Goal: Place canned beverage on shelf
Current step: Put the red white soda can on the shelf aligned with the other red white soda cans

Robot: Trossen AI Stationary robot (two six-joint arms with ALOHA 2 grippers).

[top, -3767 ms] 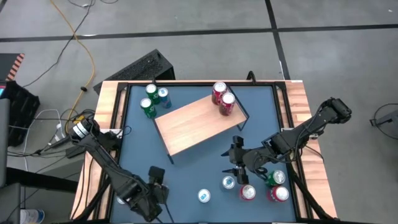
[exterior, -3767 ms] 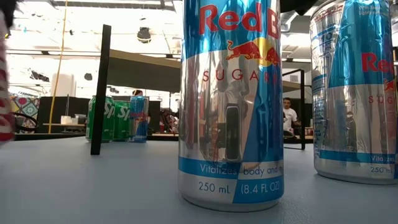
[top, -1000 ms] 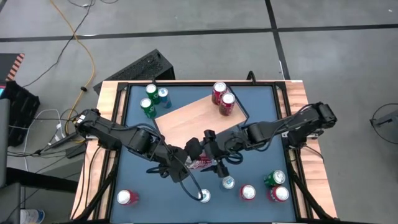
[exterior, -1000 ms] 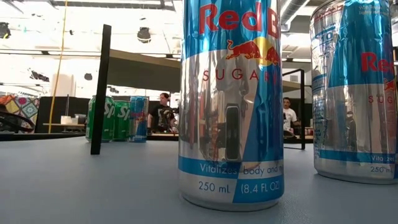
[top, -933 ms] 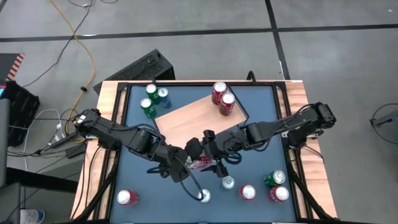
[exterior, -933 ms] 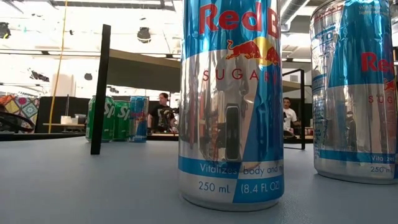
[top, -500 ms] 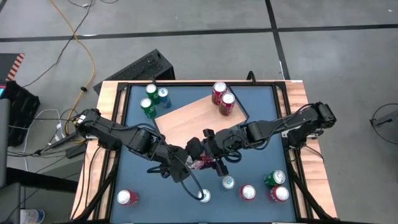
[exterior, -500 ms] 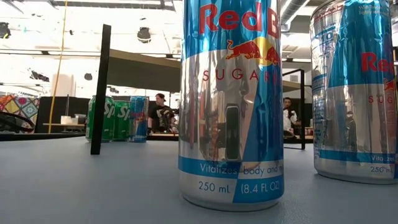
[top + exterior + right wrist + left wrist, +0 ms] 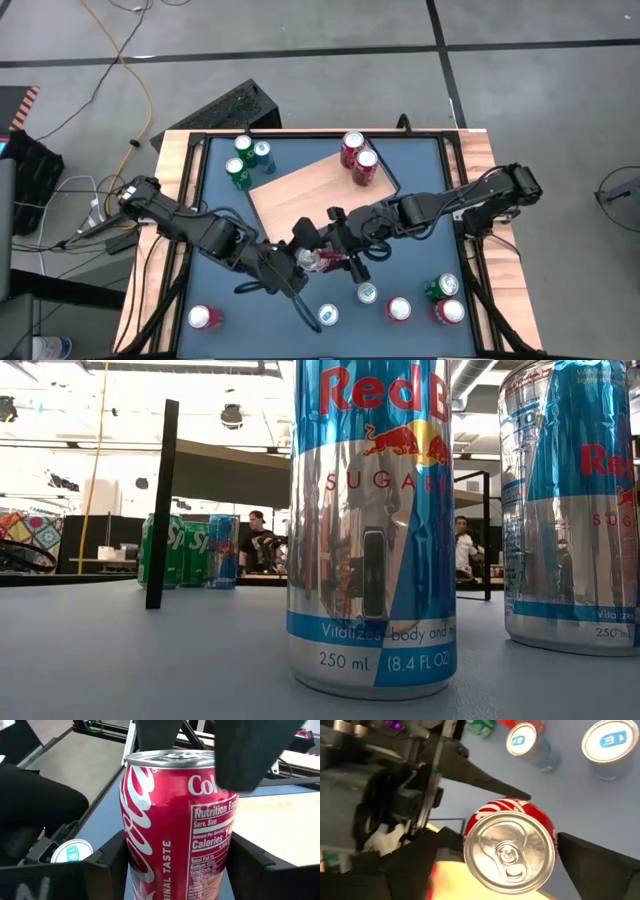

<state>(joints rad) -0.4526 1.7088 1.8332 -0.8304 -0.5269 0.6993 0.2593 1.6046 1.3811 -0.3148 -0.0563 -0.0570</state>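
Since 0.5 s earlier, the left gripper [image 9: 292, 262] had opened around the red cola can [image 9: 318, 261], its fingers [image 9: 592, 857] still on either side of it. The right gripper [image 9: 335, 258] reached in from the opposite side, its 2 fingers [image 9: 112, 857] pinching the can just beside the shelf [image 9: 310, 195], above the surface [image 9: 420, 190].

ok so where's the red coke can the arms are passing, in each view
high view: the red Coke can sits mid-table, at the shelf's near edge, between both grippers.
low view: not in it.
left wrist view: centre, top facing the camera.
right wrist view: centre, upright between the right gripper's fingers.
shared landmark: the two silver-blue can tops.
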